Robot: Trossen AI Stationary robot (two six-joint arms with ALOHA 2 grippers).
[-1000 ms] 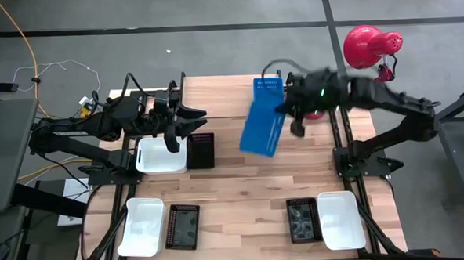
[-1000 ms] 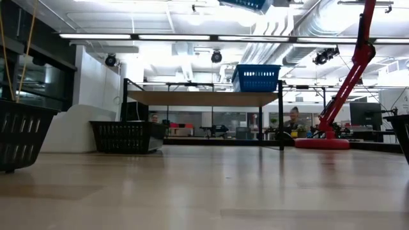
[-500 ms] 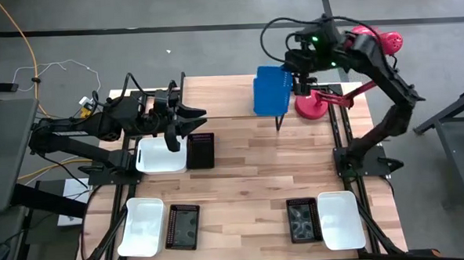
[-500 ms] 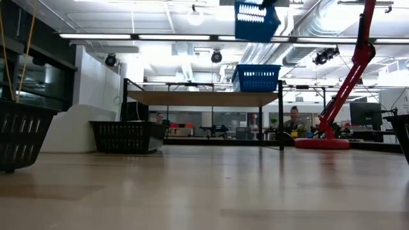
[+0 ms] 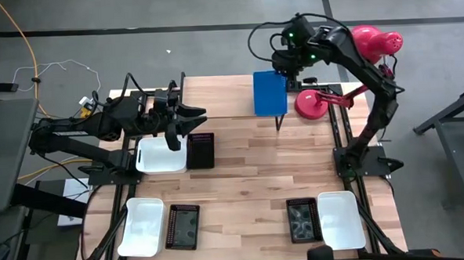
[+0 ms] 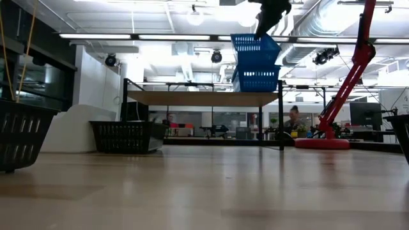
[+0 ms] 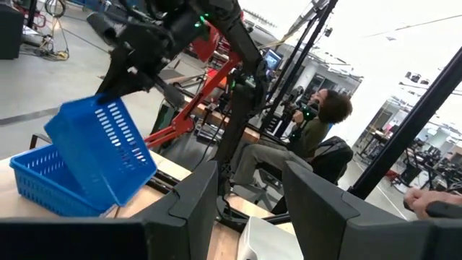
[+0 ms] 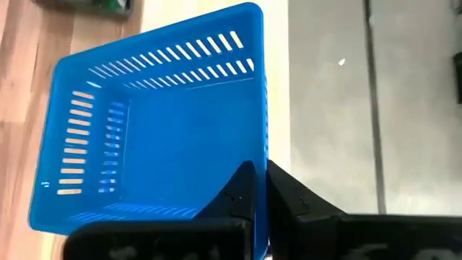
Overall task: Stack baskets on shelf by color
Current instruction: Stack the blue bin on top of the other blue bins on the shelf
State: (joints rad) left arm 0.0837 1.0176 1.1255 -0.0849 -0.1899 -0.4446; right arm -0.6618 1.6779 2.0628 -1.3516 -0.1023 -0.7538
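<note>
On the tabletop, the shelf stands along the far edge. On its right end sits one basket, and directly above that hangs a tilted basket, one corner lowered into the lower one, held by the right gripper, whose fingers pinch its rim wall from either side. The left gripper hovers over the left middle, above a pair of baskets lying side by side in front of the shelf. Near the front edge, two baskets lie together at the left and two more baskets at the right, well apart.
</note>
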